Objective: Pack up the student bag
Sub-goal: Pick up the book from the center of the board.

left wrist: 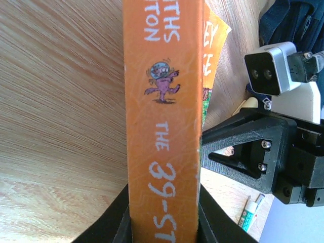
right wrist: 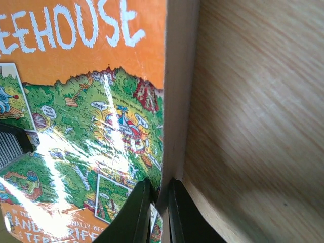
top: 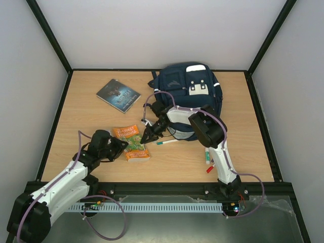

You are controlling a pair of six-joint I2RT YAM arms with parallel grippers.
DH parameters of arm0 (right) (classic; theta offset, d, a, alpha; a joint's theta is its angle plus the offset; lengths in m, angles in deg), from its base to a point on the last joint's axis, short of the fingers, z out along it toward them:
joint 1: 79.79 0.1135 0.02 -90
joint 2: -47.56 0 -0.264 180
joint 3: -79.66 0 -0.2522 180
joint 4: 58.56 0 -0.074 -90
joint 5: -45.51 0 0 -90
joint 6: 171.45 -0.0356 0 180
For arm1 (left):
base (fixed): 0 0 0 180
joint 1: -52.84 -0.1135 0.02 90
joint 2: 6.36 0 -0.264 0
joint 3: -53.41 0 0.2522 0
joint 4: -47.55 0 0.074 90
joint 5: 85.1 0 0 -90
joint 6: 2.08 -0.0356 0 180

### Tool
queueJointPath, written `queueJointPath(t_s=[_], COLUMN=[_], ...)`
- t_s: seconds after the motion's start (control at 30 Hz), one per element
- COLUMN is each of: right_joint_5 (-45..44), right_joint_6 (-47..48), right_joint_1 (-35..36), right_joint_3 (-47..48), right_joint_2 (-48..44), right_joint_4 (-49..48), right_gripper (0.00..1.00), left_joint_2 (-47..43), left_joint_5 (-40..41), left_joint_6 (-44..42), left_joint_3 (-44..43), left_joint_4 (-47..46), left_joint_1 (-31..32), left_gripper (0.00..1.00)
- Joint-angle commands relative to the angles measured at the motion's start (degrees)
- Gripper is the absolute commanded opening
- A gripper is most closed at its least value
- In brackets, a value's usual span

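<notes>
1. Near the middle of the tabletop (top: 86, 121), an orange book (top: 132, 143) is lying cover up between the two arms, apart from the backpack.
2. The left tool (top: 121, 145) is clasping the orange book by its spine, one finger (left wrist: 125, 225) pressing on each side.
3. The right tool (top: 148, 135) is reaching in from the opposite side, its jaws narrow and pinching the book's open edge (right wrist: 167, 152).
4. The backpack (top: 188, 93) is lying at the far side of the tabletop, right of centre, with the right arm stretching over its near part.
5. A white pen (top: 167, 143) is lying just right of the orange book, under the right arm.
6. Some markers (top: 208, 161) are lying beside that arm's lower link.
7. A dark book (top: 118, 94) is resting left of the backpack, well apart from both tools.
</notes>
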Motion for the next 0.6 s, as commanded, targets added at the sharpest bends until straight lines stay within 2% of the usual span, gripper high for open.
queueJointPath(t_s=[0.0, 0.27, 0.4, 0.57], right_joint_5=[-19.13, -18.98, -21.48, -31.64], right_joint_6=[0.70, 5.98, 8.97, 13.76], right_joint_1=[1.02, -2.35, -5.27, -6.46], right_joint_3=[-3.48, -2.82, -5.96, -11.76], right_joint_2=[0.48, -21.11, -33.74, -49.72], right_joint_4=[7.60, 7.70, 6.58, 4.85], right_gripper=[0.06, 0.28, 0.35, 0.56], left_joint_2=[-1.44, -3.20, 0.56, 5.49], left_joint_5=[-0.92, 7.80, 8.24, 5.79], left_joint_6=[-1.61, -13.91, -21.46, -25.76], left_joint_3=[-4.53, -19.98, -25.99, -28.68], left_joint_4=[1.68, 14.84, 13.90, 5.16], left_joint_1=[0.09, 0.07, 0.07, 0.31], left_gripper=[0.03, 0.02, 0.02, 0.02])
